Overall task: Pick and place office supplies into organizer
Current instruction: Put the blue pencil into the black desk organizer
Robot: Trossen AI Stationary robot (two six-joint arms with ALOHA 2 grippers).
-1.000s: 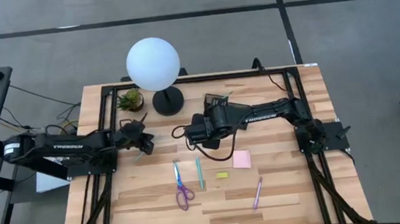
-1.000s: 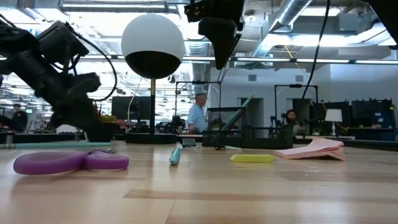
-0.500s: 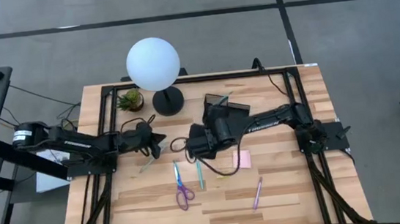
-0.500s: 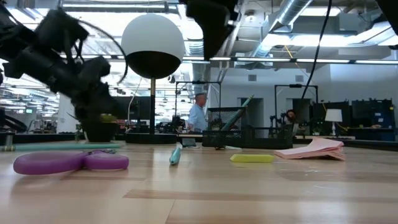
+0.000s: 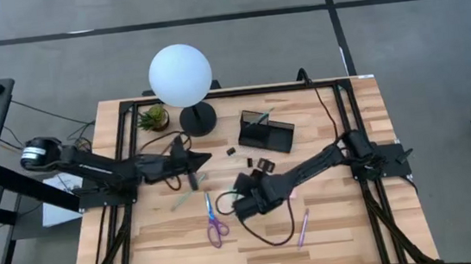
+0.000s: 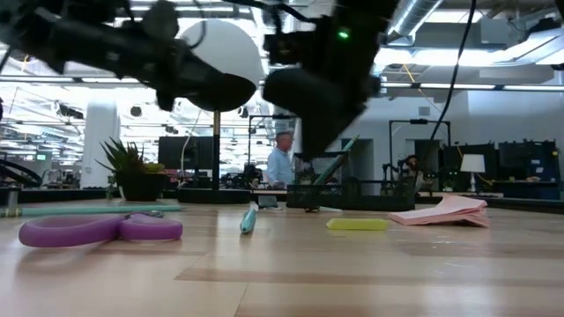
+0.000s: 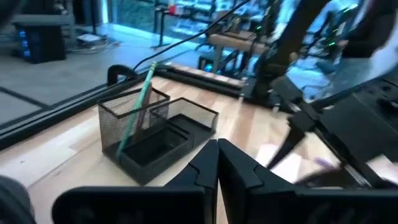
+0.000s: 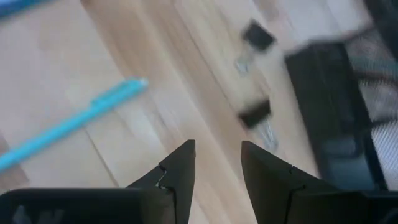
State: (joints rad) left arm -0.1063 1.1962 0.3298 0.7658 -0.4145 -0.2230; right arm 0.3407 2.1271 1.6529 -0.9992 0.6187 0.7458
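Organizer point(image 5: 267, 131), a black mesh box with one green pen point(image 7: 137, 109) standing in its taller compartment, sits near the tabletop's point(image 5: 341, 234) far edge. The left hand point(image 5: 207, 158), fingers pressed shut and empty, hovers beside it. The right hand point(image 5: 232, 203), fingers slightly apart, hangs over the teal pen point(image 8: 68, 127), two black clips point(image 8: 256, 74) nearby.

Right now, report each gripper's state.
Left gripper: shut, holding nothing.
Right gripper: open, empty, above the table near two black clips.

Two dark jointed arms (black cables looping alongside).
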